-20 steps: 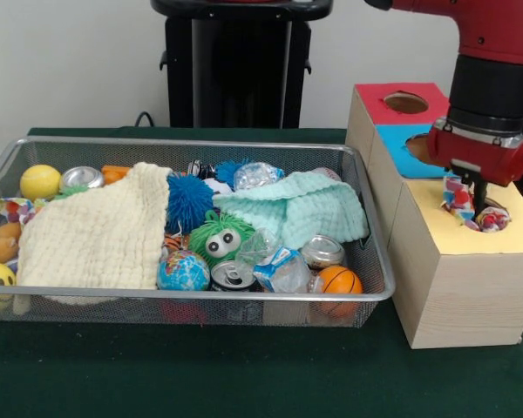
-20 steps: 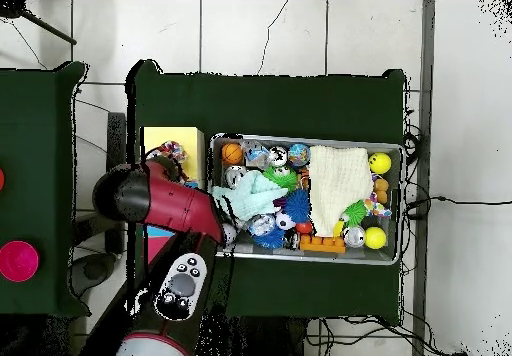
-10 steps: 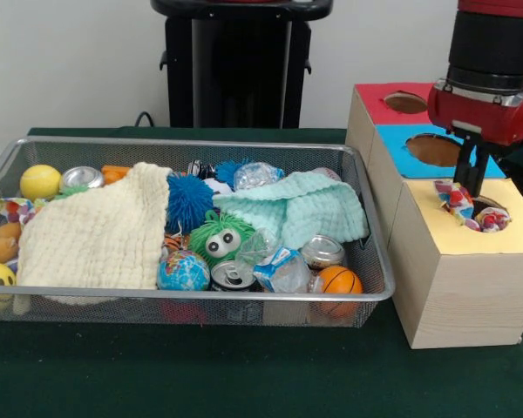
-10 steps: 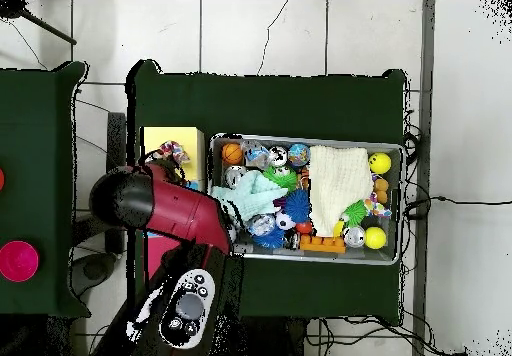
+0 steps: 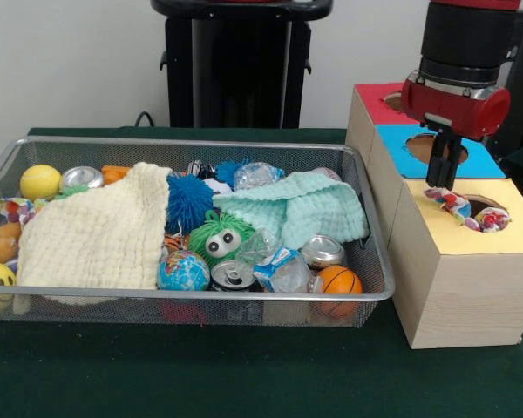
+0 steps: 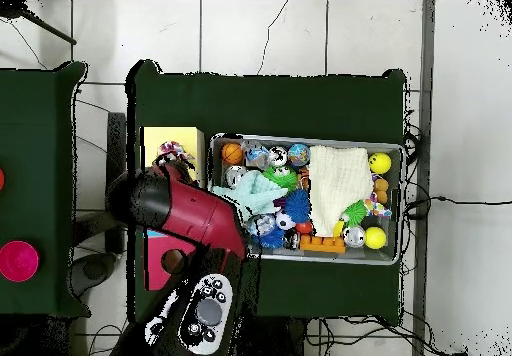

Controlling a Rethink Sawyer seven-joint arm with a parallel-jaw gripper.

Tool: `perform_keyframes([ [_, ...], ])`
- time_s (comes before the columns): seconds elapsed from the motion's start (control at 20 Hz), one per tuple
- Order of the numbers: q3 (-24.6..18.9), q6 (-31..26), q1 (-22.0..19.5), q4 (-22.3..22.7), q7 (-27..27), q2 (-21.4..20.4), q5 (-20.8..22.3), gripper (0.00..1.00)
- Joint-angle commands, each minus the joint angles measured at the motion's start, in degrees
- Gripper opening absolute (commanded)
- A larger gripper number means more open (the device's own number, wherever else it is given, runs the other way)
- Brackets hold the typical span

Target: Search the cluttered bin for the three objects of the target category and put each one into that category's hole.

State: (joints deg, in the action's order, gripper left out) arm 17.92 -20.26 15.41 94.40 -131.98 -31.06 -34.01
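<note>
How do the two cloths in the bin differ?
The cream cloth is the larger one, draped over the bin's left part; the mint cloth is smaller, bunched right of centre. The cream one reaches the front rim; the mint one lies toward the back. Both are textured and cover other items.

A plain white wall (image 5: 70, 61) stands behind the bench (image 5: 244, 383), which is covered in dark green cloth. A black stand (image 5: 235, 65) is set against the wall. Overhead, the floor (image 6: 300, 32) is pale tile with dark joints and hairline cracks. A second green-covered table (image 6: 40, 172) stands beside the bench, carrying a pink disc (image 6: 18, 260). Black cables (image 6: 415, 202) run across the floor.
</note>
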Motion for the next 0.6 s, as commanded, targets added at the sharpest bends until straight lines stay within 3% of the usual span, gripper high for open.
perform_keyframes([
  [0.05, -3.4, -5.6, -2.6, 3.4, -5.4, 2.4, 3.3, 0.00],
  [0.6, -0.6, -8.7, 0.0, -6.7, -11.7, 10.3, 1.0, 0.00],
])
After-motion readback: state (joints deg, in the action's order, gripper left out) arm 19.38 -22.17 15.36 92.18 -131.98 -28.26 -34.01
